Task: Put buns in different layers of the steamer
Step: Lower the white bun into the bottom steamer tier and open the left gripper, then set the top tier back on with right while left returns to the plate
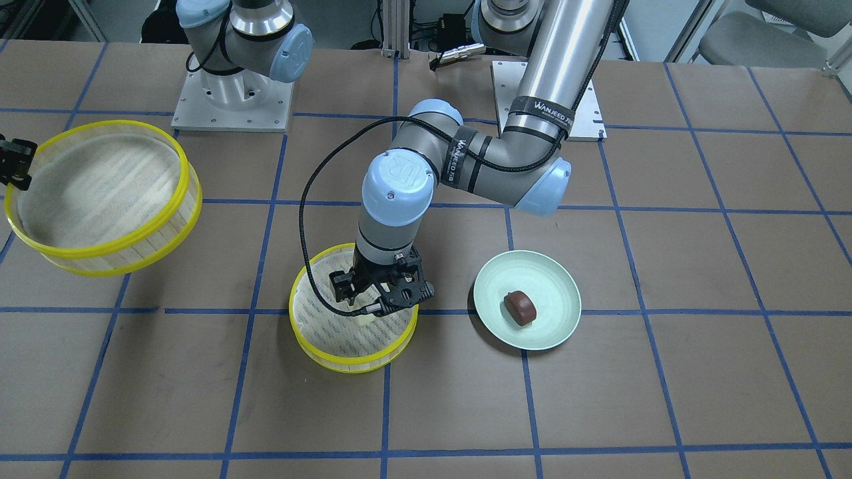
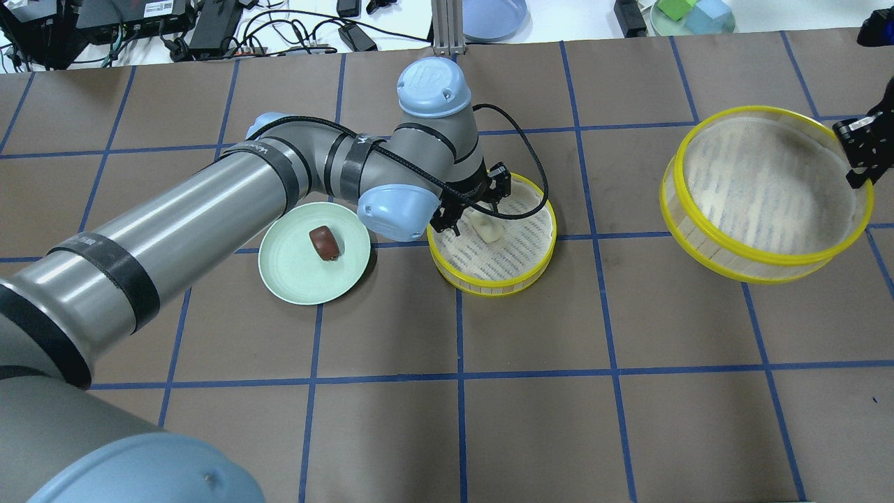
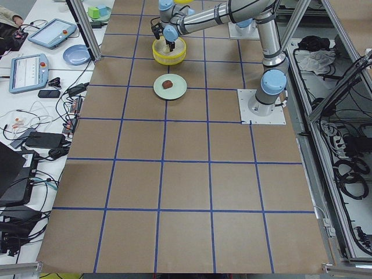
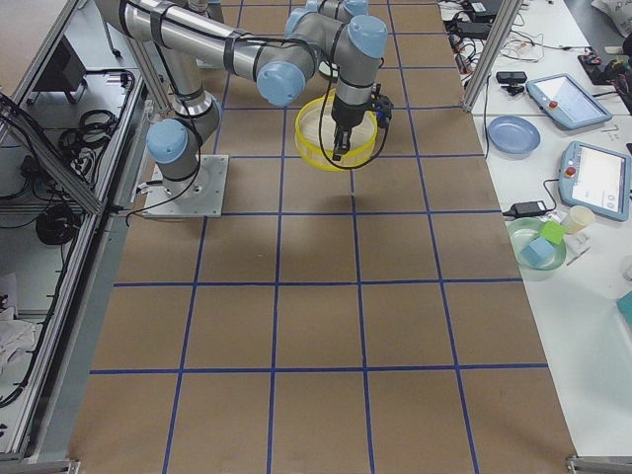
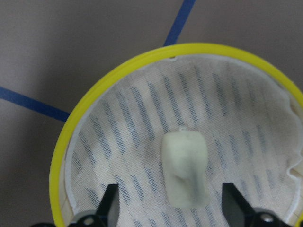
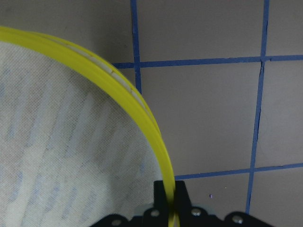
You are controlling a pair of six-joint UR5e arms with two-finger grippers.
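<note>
The cream-white bun (image 5: pixel 184 168) lies on the slatted base of one yellow-rimmed steamer layer (image 2: pixel 489 285) standing on the table. My left gripper (image 2: pixel 475 209) hovers just above it, open, with a finger on either side of the bun and not touching it. The dark reddish-brown bun (image 2: pixel 324 242) sits on the pale green plate (image 2: pixel 286 279) beside that layer. My right gripper (image 2: pixel 860 150) is shut on the rim of the other steamer layer (image 2: pixel 768 255) and holds it tilted above the table, far to the right. That layer looks empty.
The table is covered in brown paper with a blue tape grid. The two arm bases (image 1: pixel 233 100) stand at the robot's edge. Cables, a blue plate (image 2: pixel 492 14) and coloured blocks lie beyond the far edge.
</note>
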